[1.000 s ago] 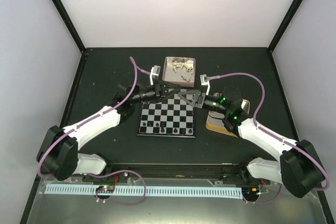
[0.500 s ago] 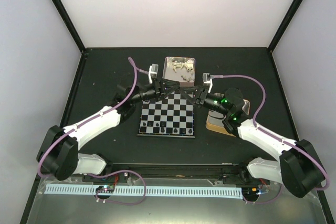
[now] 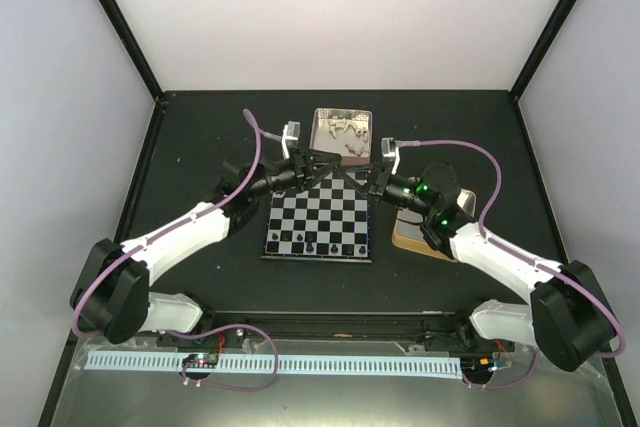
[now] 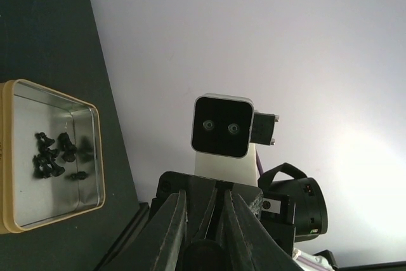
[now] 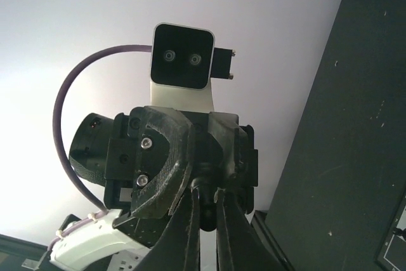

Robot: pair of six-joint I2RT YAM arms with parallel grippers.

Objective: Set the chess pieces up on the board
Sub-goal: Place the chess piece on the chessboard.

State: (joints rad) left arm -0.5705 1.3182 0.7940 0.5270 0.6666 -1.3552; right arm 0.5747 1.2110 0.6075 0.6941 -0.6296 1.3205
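Two grippers meet nose to nose over the far edge of the board [image 3: 318, 217], so you seem to be passing something from one to the other. Your left gripper [image 4: 204, 220] has its fingers pulled in close, with only a thin gap. A small dark lump sits in that gap, but you cannot tell if it is a chess piece or just the other gripper's tips.

The board lies around the middle of the table [image 3: 200, 147]. A few black pieces [image 3: 316, 246] stand along its near rows. Just past its far edge sits the grey tin [image 3: 318, 142] with the white pieces [image 3: 342, 129] heaped inside, close by and easy to reach.

Your right gripper [image 5: 206, 204] is clamped tight. Something dark shows between its fingers, too small to name. Under the right arm, by the board's right edge, is the tan tin [image 4: 57, 219] with spare black pieces [image 4: 54, 157] loose inside.

A second ago both grippers hung over the board's far squares, and the right one's fingers were spread. Since then both have slid toward the far edge and the right fingers have snapped together. The left fingers have not changed.
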